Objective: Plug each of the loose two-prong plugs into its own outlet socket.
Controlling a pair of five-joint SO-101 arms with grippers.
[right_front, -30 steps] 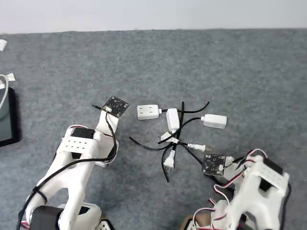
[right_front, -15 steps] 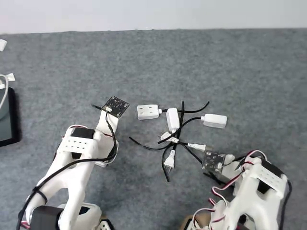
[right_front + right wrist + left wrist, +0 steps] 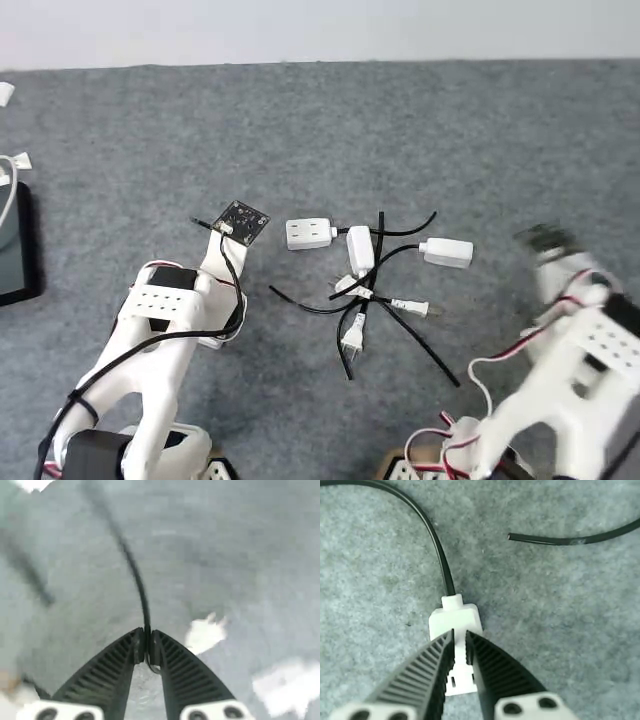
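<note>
Right gripper [image 3: 146, 636] swung clear; black cords [image 3: 385, 300] cross plugs [image 3: 352, 340]

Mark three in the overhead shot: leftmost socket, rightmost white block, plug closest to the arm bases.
leftmost socket [image 3: 308, 234]: high view, centre of its white top face.
rightmost white block [image 3: 447, 252]: high view, middle of its body.
plug [image 3: 352, 340]: high view, its white body, above the prongs.

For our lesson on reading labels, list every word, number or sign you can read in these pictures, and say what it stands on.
None can be read.
White plastic outlet block: no print visible.
Small black circuit board on an arm's wrist: pale marks, too small to read.
White two-prong plug with black cable: too small to tell.
</note>
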